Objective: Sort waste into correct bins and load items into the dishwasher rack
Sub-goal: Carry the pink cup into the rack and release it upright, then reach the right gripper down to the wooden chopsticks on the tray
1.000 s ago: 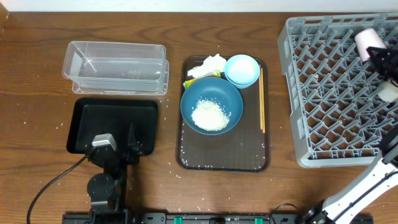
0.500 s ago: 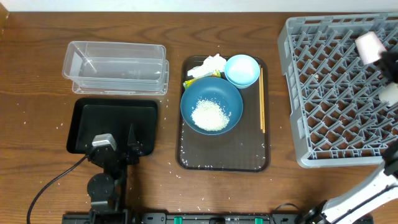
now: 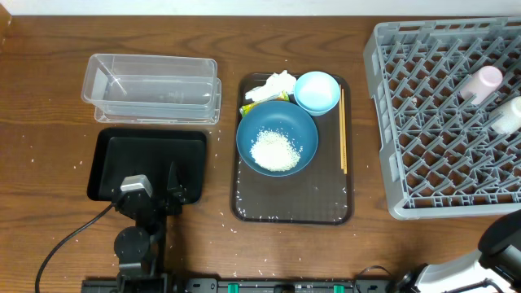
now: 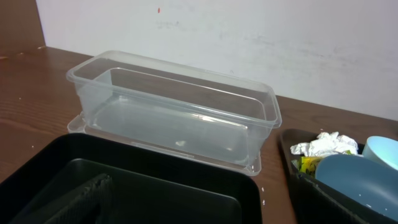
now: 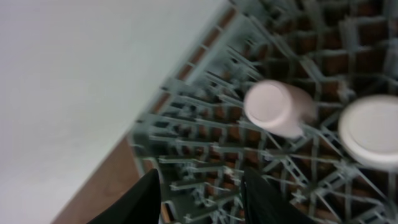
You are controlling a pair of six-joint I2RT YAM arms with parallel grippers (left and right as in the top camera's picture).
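The pink cup (image 3: pixel 486 81) lies on its side in the grey rack (image 3: pixel 440 122), next to the white cup (image 3: pixel 509 118). Both show in the right wrist view, pink cup (image 5: pixel 277 109) and white cup (image 5: pixel 370 130). My right gripper (image 5: pixel 202 199) is open and empty above the rack's edge, apart from the cups; it is out of the overhead view. The dark-blue bowl (image 3: pixel 252 122) holds the rice (image 3: pixel 275 150). The light-blue bowl (image 3: pixel 317 91), tissue (image 3: pixel 277 84), wrapper (image 3: pixel 247 108) and chopsticks (image 3: pixel 343 130) lie beside it. My left gripper (image 3: pixel 171 181) rests over the black tray (image 3: pixel 146 159); its jaws are unclear.
The bowls, waste and chopsticks sit on a dark brown serving tray (image 3: pixel 293 207). The clear tub (image 3: pixel 151 88) stands behind the black tray and fills the left wrist view (image 4: pixel 174 118). Stray rice grains dot the table. The right arm's base (image 3: pixel 496 244) is at the bottom right.
My right gripper let go of the pink cup, which now lies in the rack, and drew back out of the overhead view. The left arm has not moved.
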